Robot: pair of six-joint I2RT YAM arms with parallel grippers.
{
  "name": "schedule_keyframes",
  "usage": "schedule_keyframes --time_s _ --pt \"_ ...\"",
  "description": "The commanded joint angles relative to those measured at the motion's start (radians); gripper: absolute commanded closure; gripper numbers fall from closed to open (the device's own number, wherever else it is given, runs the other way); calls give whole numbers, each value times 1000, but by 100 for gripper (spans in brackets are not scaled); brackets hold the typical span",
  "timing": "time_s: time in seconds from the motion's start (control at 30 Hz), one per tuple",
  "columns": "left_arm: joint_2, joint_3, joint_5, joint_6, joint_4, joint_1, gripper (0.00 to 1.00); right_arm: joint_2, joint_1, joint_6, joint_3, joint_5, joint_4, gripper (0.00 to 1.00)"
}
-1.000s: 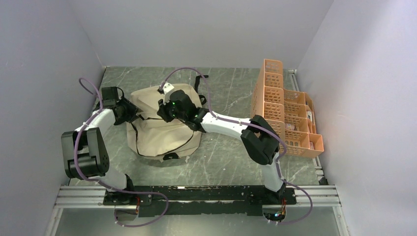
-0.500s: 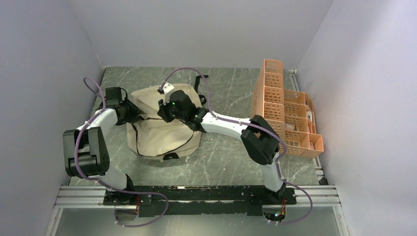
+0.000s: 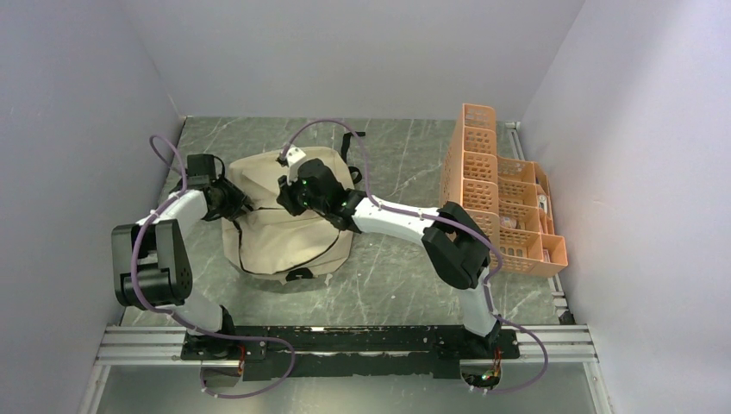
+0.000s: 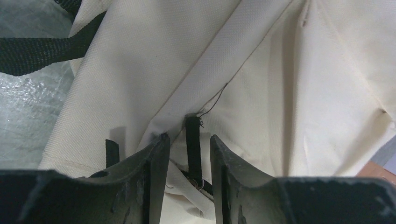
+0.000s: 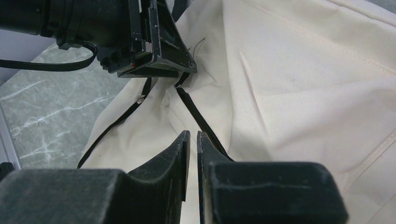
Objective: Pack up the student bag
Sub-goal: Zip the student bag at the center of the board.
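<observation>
Top external, left to right: left hand at the beige student bag lying mid-counter, fingers narrowly parted astride a black zip tab; right hand above, fingers nearly together, holding nothing. Orange organiser far right, some items inside. Packing progress: bag interior unseen, undetermined.

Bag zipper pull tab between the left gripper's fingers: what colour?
Black, against the cream bag; the zipper pull tab shows best in the left wrist view.

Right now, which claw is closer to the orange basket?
Right. The right claw sits over the bag, mid-table; the left claw is at the bag's far-left edge, farther from the basket.
</observation>
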Motion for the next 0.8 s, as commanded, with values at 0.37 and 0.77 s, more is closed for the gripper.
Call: schedule_keyframes --time_s 0.37,0.77 --pt "141 100 -59 13 49 -64 69 -52 -5 -3 -41 23 10 85" --pt "63 136 -125 65 0 -64 95 -62 -5 6 -59 23 23 85"
